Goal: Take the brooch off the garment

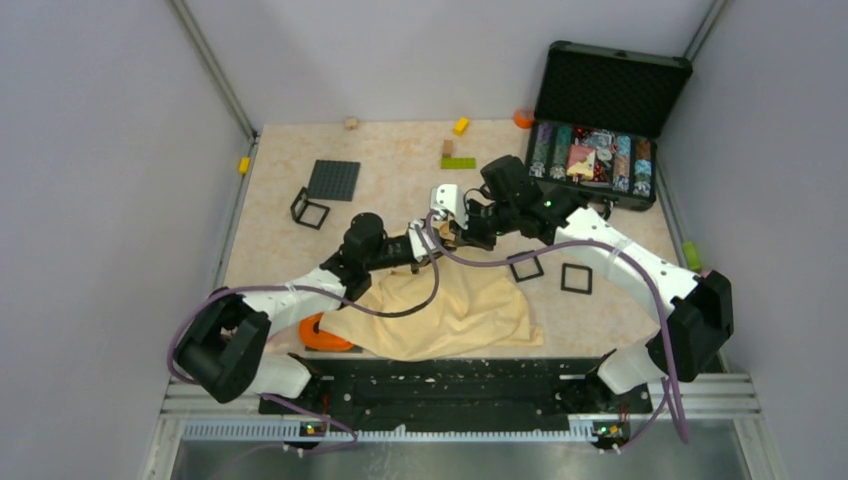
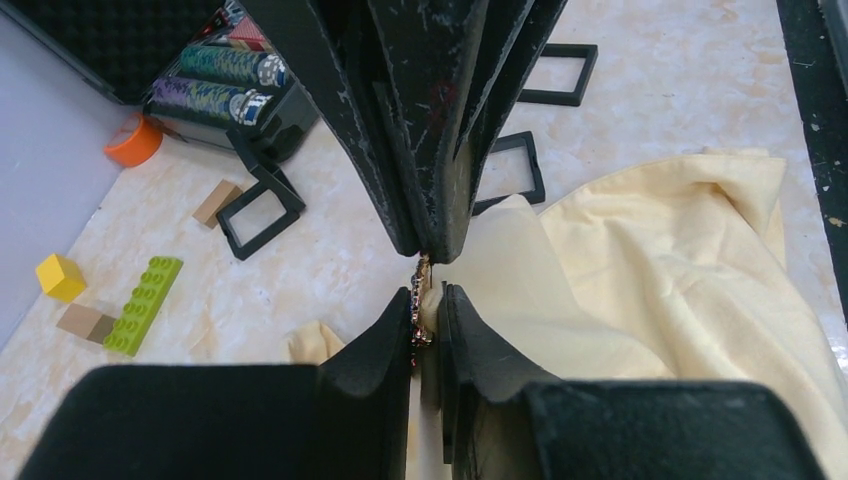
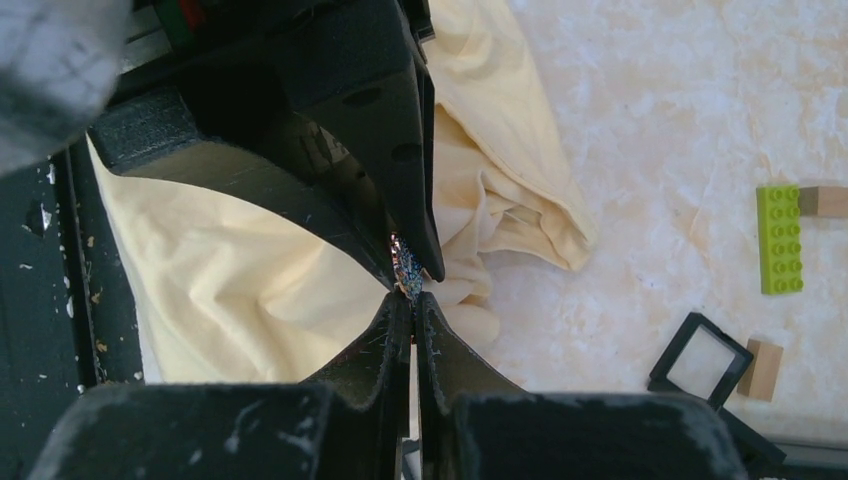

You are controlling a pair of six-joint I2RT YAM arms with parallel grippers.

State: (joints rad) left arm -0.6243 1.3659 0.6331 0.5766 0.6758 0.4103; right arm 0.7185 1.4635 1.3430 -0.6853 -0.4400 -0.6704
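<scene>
Left claw (image 2: 428,293), right claw (image 3: 412,298) seemingly tip-to-tip on brooch (image 2: 422,275)

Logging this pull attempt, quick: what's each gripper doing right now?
Left gripper: slightly open around the garment, right at the brooch.
Right gripper: shut on the brooch's end.

Left pincer (image 1: 438,243) and right pincer (image 1: 465,235) seemingly touch above the garment (image 1: 450,310).

brooch (image 2: 421,300) on garment (image 2: 650,260), case (image 1: 610,85) behind at right
</scene>
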